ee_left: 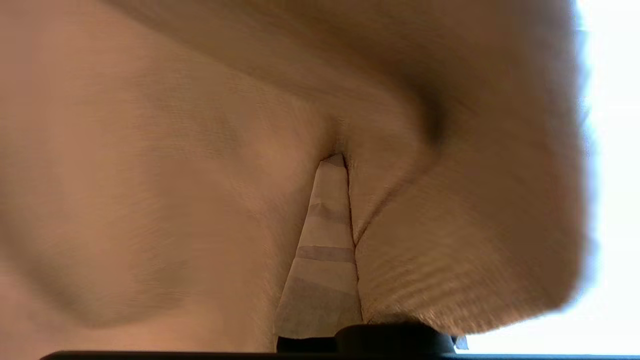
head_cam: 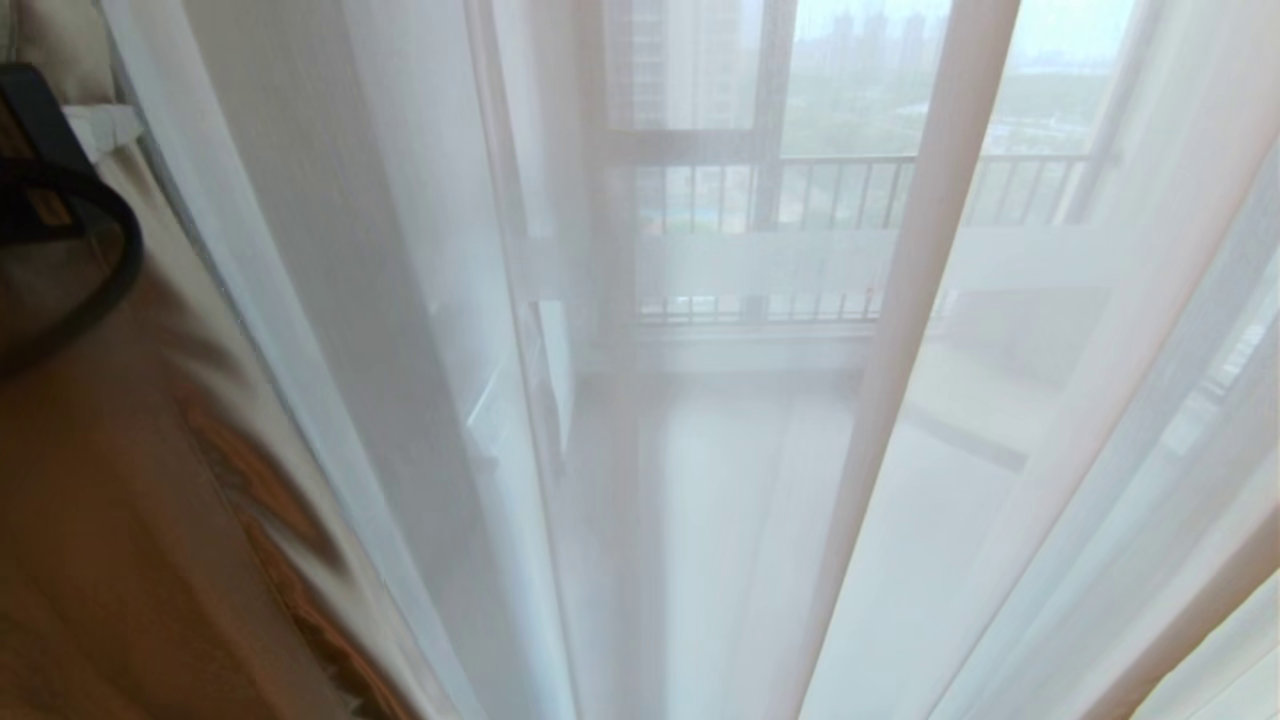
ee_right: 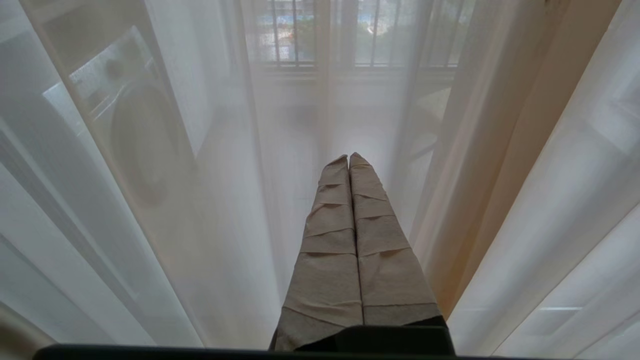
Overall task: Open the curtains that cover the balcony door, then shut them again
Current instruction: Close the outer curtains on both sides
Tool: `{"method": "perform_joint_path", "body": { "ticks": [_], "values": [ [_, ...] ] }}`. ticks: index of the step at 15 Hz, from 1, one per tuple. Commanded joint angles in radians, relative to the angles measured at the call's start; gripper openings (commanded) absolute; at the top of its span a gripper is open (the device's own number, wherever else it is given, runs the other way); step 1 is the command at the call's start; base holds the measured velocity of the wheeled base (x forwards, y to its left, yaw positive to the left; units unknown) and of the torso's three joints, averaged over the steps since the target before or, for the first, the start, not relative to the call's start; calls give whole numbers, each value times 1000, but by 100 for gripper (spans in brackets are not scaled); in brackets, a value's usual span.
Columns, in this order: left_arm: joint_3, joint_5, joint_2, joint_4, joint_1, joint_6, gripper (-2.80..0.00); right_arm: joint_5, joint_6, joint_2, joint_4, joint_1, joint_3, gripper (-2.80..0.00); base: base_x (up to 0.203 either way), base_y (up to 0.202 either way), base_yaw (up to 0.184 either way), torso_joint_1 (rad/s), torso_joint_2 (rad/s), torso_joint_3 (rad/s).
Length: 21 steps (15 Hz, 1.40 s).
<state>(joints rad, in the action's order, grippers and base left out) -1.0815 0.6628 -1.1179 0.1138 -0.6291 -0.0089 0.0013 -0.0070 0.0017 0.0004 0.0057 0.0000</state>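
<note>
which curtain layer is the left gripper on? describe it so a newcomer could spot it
Facing the balcony door, the white sheers cover the glass. At the far left edge hangs the thick beige-grey drape, where the left gripper is shut on a fold. It alone is opaque and woven.

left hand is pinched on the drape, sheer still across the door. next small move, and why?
Probably keep the left hand shut on the beige drape and draw it a bit further toward the robot's left. The fabric bunches around its taped finger, so the grip looks sound. In the head view the drape is gathered at left, while the sheer hangs across the glass.
</note>
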Motion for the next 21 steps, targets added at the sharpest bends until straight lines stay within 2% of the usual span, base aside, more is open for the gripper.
{"method": "perform_joint_path", "body": {
  "ticks": [1,4,5,10,13,17,21],
  "values": [
    [4,4,5,1,0,0,-280,0,-1,0,0,0,0,-280,0,0,0,0,0,0],
    [19,3,13,1,-1,0,-280,0,-1,0,1,0,0,-280,0,0,0,0,0,0],
    [23,3,15,1,-1,0,0,0,1,0,0,0,0,-280,0,0,0,0,0,0],
    [27,-4,30,1,-11,1,0,0,-1,0,0,0,0,-280,0,0,0,0,0,0],
    [49,-6,76,-3,-78,-3,0,0,0,0,0,-1,0,-280,0,0,0,0,0,0],
    [145,-5,195,-5,-197,3,0,0,0,0,0,0,0,-280,0,0,0,0,0,0],
    [206,-17,286,-5,-231,32,0,0,0,0,0,0,0,-280,0,0,0,0,0,0]
  ]
}}
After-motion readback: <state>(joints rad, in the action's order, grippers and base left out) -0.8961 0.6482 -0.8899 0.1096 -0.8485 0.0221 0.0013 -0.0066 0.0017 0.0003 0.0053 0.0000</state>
